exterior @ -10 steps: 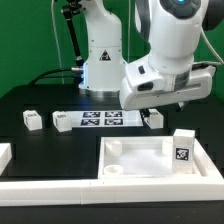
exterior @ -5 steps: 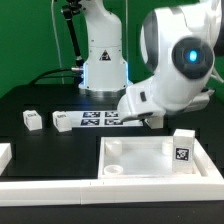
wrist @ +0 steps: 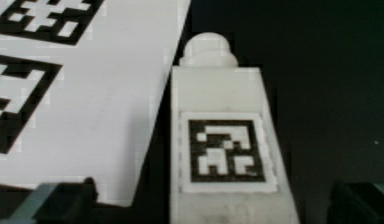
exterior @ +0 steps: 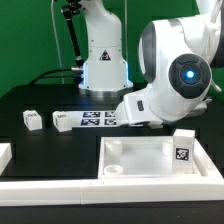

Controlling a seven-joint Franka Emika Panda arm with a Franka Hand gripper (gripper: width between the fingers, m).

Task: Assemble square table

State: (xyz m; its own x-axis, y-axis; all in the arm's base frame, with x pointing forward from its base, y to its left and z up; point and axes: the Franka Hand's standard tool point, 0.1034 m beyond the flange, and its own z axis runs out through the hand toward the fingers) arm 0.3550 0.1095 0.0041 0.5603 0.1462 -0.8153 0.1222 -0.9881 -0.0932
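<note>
On the counter (exterior: 30,100), toward the exterior view's left edge, lies a leg (exterior: 33,120), with a second leg (exterior: 62,121) near it. The marker board (exterior: 98,119) comes next, mid-counter. The arm (exterior: 170,75) hangs low over the board's right end. In the wrist view the gripper (wrist: 210,200) is spread, its fingers (wrist: 61,196) clear on either side of a third leg (wrist: 221,130), which lies just beside the board. The slab (exterior: 130,168) sits by the near edge, and a fourth leg (exterior: 182,147) stands upright at its right rim.

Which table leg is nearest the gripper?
The leg alongside the marker board, centred under the open gripper in the wrist view; the other three legs sit farther off.
</note>
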